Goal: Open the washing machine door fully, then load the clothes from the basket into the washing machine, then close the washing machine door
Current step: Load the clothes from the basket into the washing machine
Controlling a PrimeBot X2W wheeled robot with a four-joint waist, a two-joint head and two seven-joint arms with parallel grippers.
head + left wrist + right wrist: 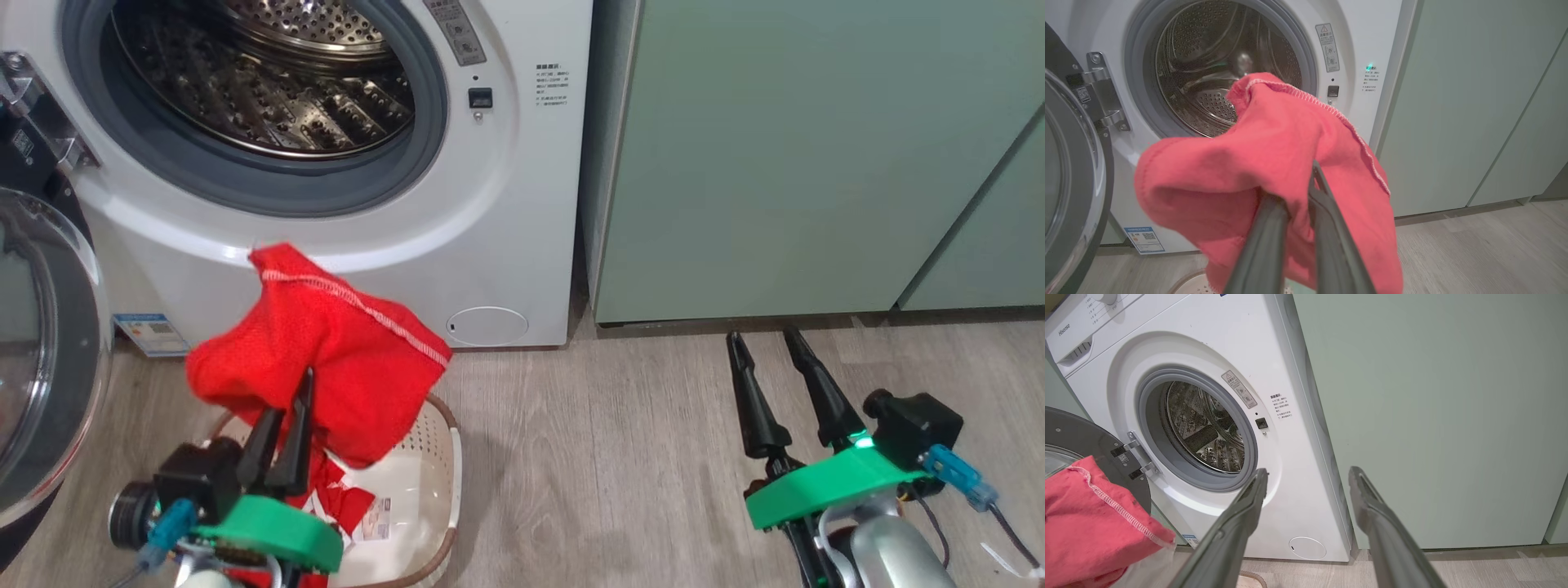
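Door hangs open, swung out to the left of the washer on its hinge. Its glass bowl is at the left edge of the head view. The steel drum is in sight inside the grey gasket.

The left gripper is low left in the head view, jaws almost pressed together, pinching a red garment. The cloth drapes over the fingertips and hangs in the air above the basket, in front of the washer and just below the drum opening. A white stitched hem runs along its upper edge. In the left wrist view it covers the lower right of the opening.

The basket sits on the floor near the washer front. More red clothes with white parts lie in it, next to a label on the bottom.

The right gripper is low right, jaws spread wide over the floor. It is well apart from the basket, with its fingers pointing toward the green cabinet.
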